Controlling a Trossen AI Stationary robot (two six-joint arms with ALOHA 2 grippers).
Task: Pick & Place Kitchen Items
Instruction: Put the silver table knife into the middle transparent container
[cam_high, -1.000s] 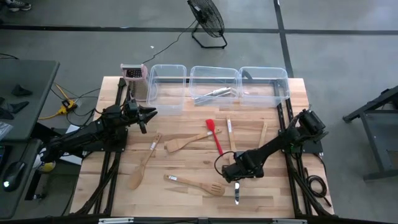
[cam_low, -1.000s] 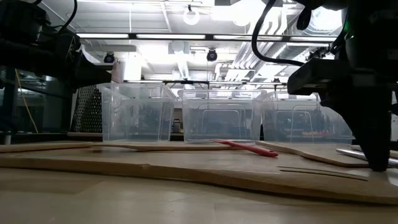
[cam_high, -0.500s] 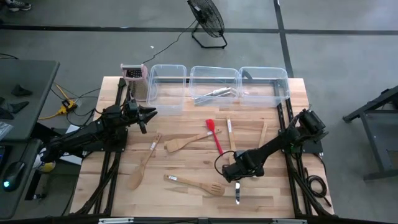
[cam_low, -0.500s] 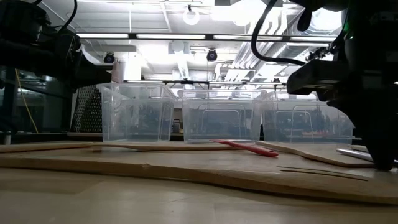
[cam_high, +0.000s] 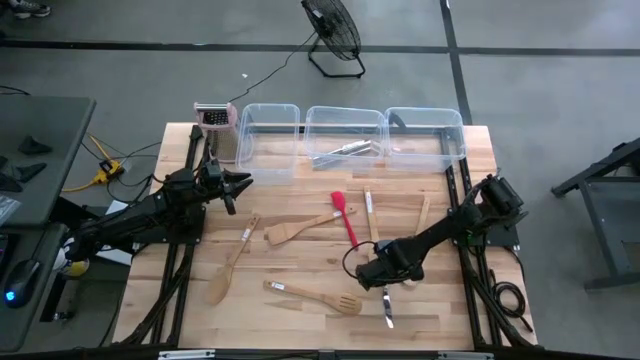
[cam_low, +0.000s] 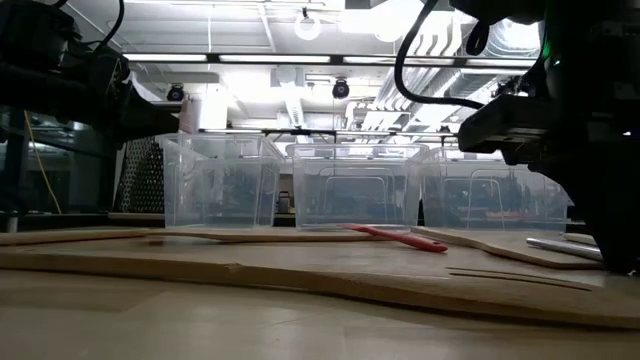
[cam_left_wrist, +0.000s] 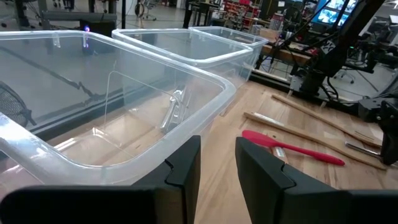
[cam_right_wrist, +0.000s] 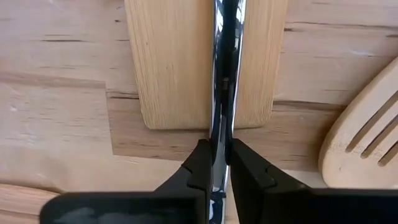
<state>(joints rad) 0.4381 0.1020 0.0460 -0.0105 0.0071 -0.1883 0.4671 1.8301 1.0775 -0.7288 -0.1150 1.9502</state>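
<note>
Silvery metal runs between the right gripper's (cam_right_wrist: 218, 163) two dark fingers (cam_right_wrist: 196, 167): they are clamped on a slim piece of cutlery (cam_high: 385, 306), which the right wrist view shows as a thin shiny strip lying across a pale wooden block (cam_right_wrist: 168, 62) and passing straight into the closed jaws. From above, the right gripper (cam_high: 383, 274) sits low over the near part of the wooden table (cam_high: 300, 262), and the cutlery's free end sticks out from under it towards the table's front edge. Just beside that gripper, on the side facing the left arm, lies a slotted wooden spatula (cam_high: 312, 296); another utensil's slotted head (cam_right_wrist: 367, 140) shows at the edge of the right wrist view. Beyond the gripper, towards the tubs, lie the red spatula (cam_high: 344, 218), a wooden spatula (cam_high: 300, 229) and two slim wooden utensils (cam_high: 371, 216). A long wooden spoon (cam_high: 231, 263) lies farther off, nearer the left arm.

The left gripper (cam_high: 240, 183) hangs over the table near the first of three clear plastic tubs (cam_high: 268, 138), its fingers (cam_left_wrist: 183, 165) a narrow gap apart with nothing between them. In its wrist view the tub wall (cam_left_wrist: 155, 112) is close ahead and the red spatula (cam_left_wrist: 292, 147) lies well beyond. The middle tub (cam_high: 345, 135) holds metal tongs (cam_high: 343, 152). A metal box grater (cam_high: 214, 125) stands beside the first tub.
</note>
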